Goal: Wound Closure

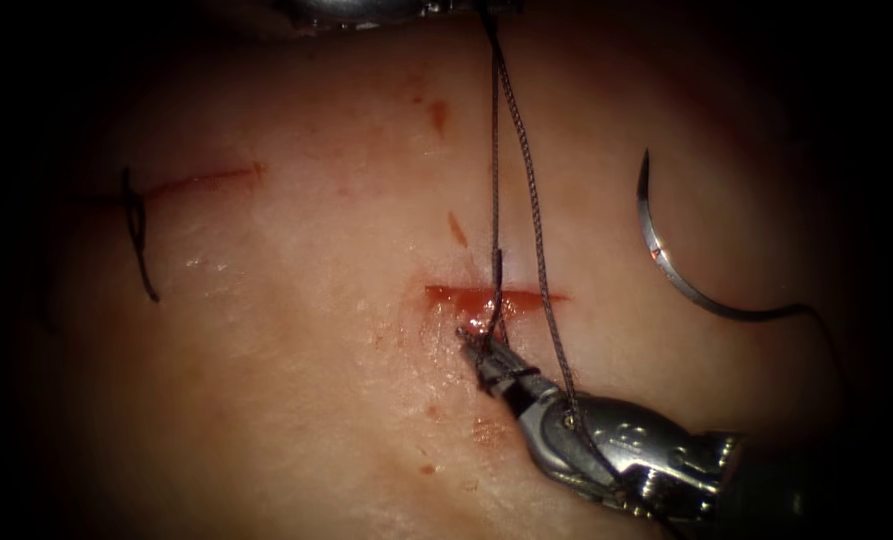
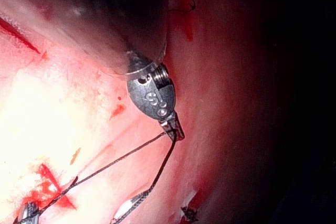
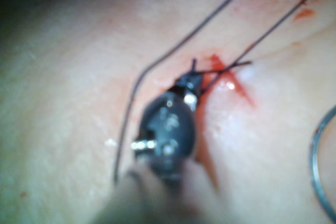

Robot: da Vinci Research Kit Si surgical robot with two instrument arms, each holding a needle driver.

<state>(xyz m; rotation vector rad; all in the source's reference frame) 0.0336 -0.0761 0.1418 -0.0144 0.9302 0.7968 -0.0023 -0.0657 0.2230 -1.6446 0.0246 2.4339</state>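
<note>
- Dark braided thread (image 1: 526,170) runs in two strands from the tissue's far edge down to the cut (image 1: 491,297); one strand enters the cut, the other passes over the right tool's body.
- We see the right tool (image 1: 476,350) come in from the tissue's near right corner, its tip just below the cut, jaws closed on the thread right at the wound.
- In the right wrist view the same tool (image 3: 191,85) sits with its tip at the red cut (image 3: 231,85), thread ends crossing there.
- The left tool (image 2: 176,129) shows in the left wrist view, jaws pinched on the thread (image 2: 121,161), both strands leading away from its tip toward the cut.
- The needle (image 1: 666,260) lies free on the tissue (image 1: 296,400), well to the right of the cut, held by neither tool and not in the tissue; thread trails from its lower end.
- Red fluid (image 1: 466,296) fills the cut.
- Toward the tissue's left edge we note a second cut (image 1: 206,180) with a dark stitch (image 1: 136,230) across its left end.
</note>
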